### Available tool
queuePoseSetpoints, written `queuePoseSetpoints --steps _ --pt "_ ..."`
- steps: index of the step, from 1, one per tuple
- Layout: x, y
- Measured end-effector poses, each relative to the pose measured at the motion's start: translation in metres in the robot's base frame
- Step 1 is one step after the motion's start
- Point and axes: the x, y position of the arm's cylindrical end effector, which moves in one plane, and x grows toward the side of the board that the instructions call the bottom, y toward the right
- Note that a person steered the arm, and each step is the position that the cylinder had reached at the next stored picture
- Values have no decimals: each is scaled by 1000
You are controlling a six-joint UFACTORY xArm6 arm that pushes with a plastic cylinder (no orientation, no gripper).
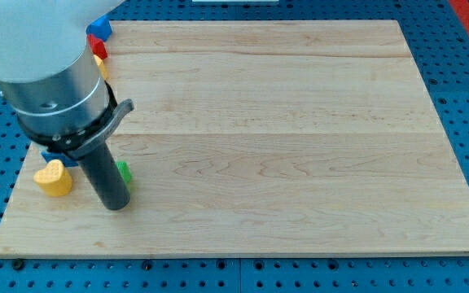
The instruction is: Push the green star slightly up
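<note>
1 dark rod is the whole tool, with nothing to open or hold; its tip (117,205) sits at the green star (124,173), mostly hidden behind it, near the bench's (300,146) lower-left corner beside a yellow heart (54,178).

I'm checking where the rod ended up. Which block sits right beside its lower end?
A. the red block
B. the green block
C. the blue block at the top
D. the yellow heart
B: my tip is at the view's lower left with the green block peeking out just right of the rod, mostly hidden by it; the yellow heart lies apart to the left, and the red block is far up.
</note>
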Motion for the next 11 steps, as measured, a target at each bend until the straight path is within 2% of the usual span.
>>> queuePoseSetpoints --steps 1,2,3,4,5,6,7,8,9,10,11 --pt "34 18" --pt "32 -31" --pt "-3 -32" --pt "-5 -27" --pt "19 -28" --pt "-2 -31" --pt "-47 -26" --pt "-67 -14" --pt "-46 -13" --pt "-46 -15" --pt "-66 5"
